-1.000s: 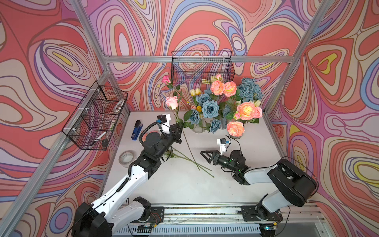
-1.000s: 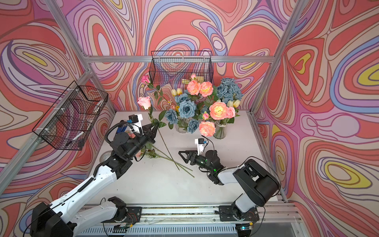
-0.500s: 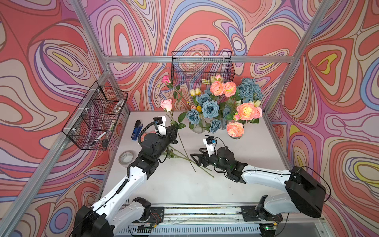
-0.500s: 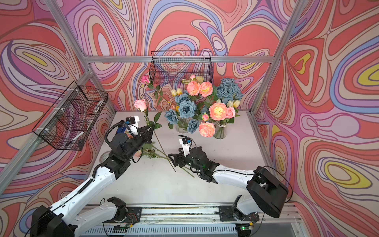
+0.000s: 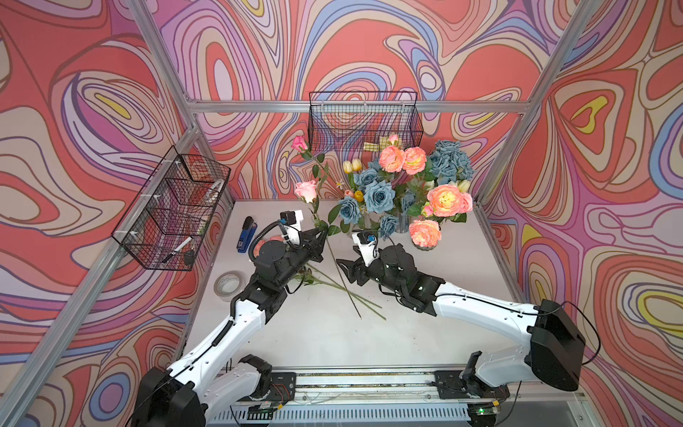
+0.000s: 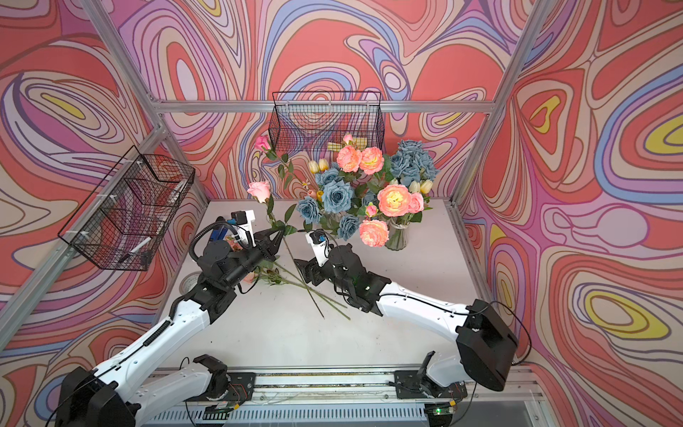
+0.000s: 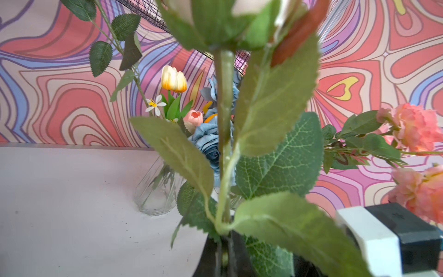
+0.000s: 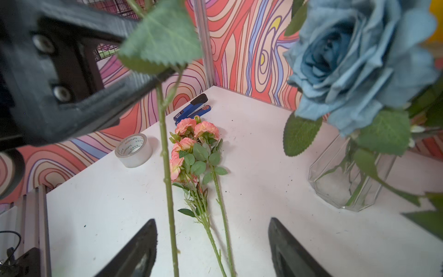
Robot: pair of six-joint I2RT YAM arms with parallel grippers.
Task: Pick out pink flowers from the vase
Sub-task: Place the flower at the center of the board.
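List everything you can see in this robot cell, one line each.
Held rose: one, pink, left of the vases
Pink sprays: one bunch, peach-pink, lying on the table
Peonies: several, peach-pink, in the vases
Bud: one, deep pink, tallest stem
Blue roses: several, blue, in the vases
Tulips: a few, white-yellow, in the vases
Vases: at least two, clear, table's back
Stapler: one, blue, table's left
Tape: one roll, clear, table's left
Baskets: two, black, on the walls
Table: one, white, cell floor
Left end effector: one, black, shut on the held rose's stem
Right end effector: one, black, open by that stem
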